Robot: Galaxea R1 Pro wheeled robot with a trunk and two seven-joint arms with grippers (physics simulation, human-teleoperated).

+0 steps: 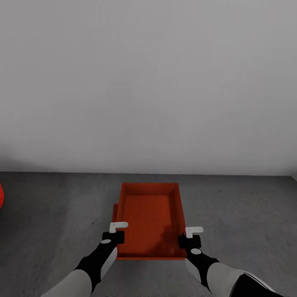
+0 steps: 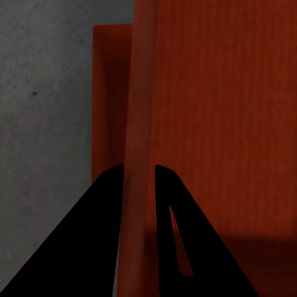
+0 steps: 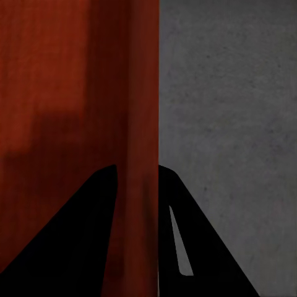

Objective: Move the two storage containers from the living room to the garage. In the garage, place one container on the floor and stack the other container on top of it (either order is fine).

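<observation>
Fingers of the left gripper [image 1: 116, 233] pinch the left wall of the upper storage container [image 1: 150, 218], one finger on each side of the thin wall, as the left wrist view shows [image 2: 137, 185]. The right gripper [image 1: 189, 236] grips the right wall the same way, its black fingers [image 3: 93, 210] closed on the orange-red panel with the wall running between them.

Two containers can be counted: the open, lidless one held by both grippers, and a second one [image 1: 115, 212] beneath it, of which just a strip sticks out past the upper one's left side. In the left wrist view that lower container [image 2: 108, 93] shows as a darker red band beside the gripped wall.

Below both is the dark grey, faintly mottled concrete floor [image 1: 247, 214] of the garage, close to a plain pale grey wall [image 1: 148, 82]. A small red shape [image 1: 1, 196] shows at the far left edge of the head view. No writing or label can be read anywhere.
</observation>
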